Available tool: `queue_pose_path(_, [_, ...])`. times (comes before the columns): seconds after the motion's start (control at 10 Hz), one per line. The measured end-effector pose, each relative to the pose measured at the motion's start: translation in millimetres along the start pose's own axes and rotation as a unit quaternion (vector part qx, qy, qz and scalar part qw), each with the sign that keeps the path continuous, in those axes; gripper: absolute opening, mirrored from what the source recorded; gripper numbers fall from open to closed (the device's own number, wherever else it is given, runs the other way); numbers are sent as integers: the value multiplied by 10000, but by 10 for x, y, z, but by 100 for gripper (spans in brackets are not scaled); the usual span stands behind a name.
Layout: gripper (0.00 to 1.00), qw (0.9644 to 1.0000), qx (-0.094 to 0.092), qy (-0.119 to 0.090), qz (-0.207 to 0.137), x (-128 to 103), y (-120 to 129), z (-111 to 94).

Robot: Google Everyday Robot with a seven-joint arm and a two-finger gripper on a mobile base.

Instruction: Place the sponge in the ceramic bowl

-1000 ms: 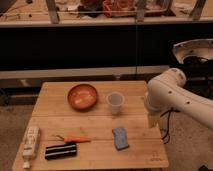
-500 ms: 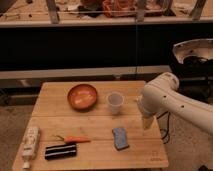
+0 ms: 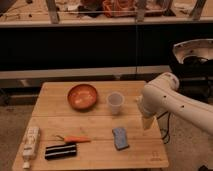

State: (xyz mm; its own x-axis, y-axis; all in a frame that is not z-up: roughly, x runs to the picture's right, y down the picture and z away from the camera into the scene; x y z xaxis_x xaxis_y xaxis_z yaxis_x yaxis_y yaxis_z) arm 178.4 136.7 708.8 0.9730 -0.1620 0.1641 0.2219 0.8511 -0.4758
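The light-blue sponge (image 3: 120,138) lies flat on the wooden table (image 3: 100,122), near the front right. Further back, left of centre, sits the orange-brown ceramic bowl (image 3: 82,96), with nothing in it. My white arm (image 3: 167,102) reaches in from the right over the table's right edge. Its gripper (image 3: 147,123) hangs as a pale tip above the table, right of the sponge and a little behind it, touching neither sponge nor bowl.
A translucent white cup (image 3: 115,103) stands between the bowl and my arm. A carrot-like orange stick (image 3: 76,139), a black ridged block (image 3: 61,151) and a white packet (image 3: 30,143) lie at the front left. A dark shelf runs behind the table.
My arm has swung left, further in over the table's right side. The sponge, bowl and the other objects have not moved.
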Motion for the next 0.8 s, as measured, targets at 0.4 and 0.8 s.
queue_pose_path(0.4, [80,9999,-14,-59,-80,-31,19,31])
queue_pose_path(0.8, [80,9979,-67,-325,-552,-327,37,182])
